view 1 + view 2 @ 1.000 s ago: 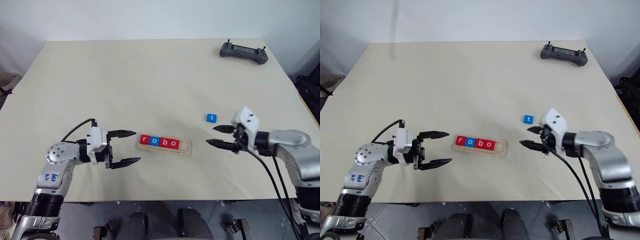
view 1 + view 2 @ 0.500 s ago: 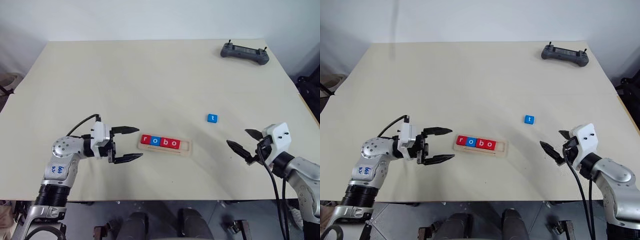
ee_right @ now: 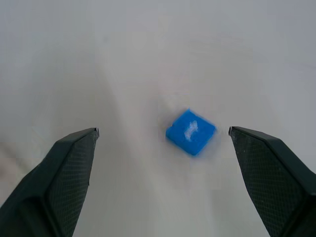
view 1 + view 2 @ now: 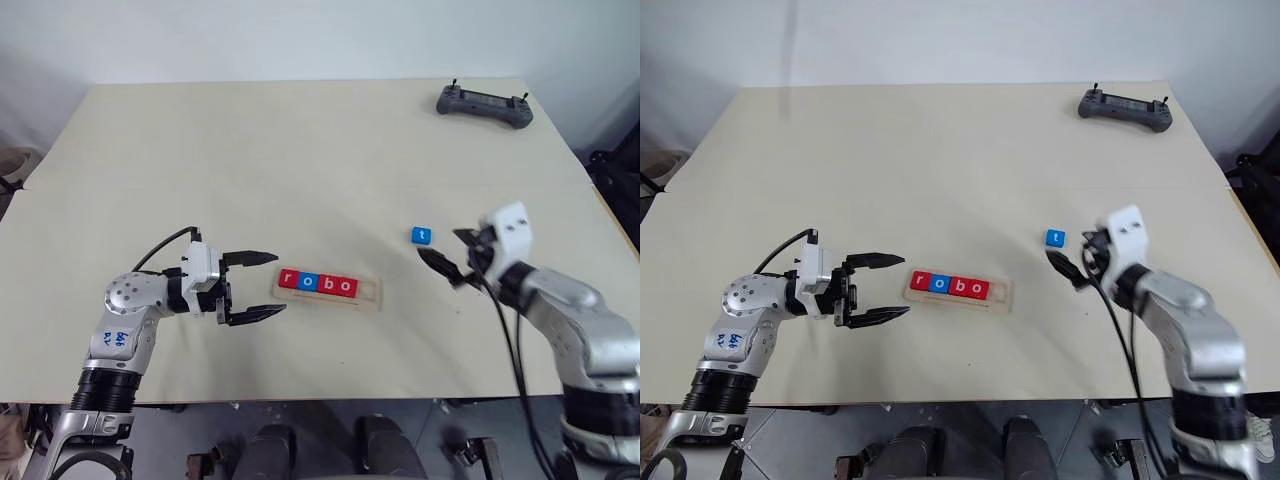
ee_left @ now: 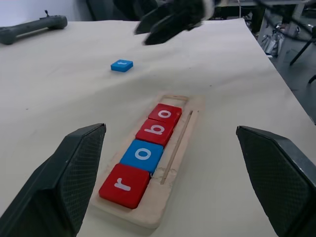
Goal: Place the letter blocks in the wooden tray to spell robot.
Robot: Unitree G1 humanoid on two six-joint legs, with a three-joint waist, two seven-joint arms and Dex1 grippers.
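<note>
Pale wood forms the long narrow tray lying near the front middle of the cream-coloured table, and four small flat square letter blocks sit in its groove side by side: a red "r" block, a blue "o" block, a red "b" block and a red "o" block, leaving the tray's right end bare. The fifth tile, a blue "t" block, lies flat on the table, apart from the tray, beyond its right end. The right end effector hovers just beside this blue tile with its two black fingers spread wide and released, holding nothing; the right wrist view shows the tile between the fingertips but farther out. The left end effector hangs level just left of the tray's left end, its fingers likewise apart and empty. A grey handheld controller rests at the table's far right corner.
</note>
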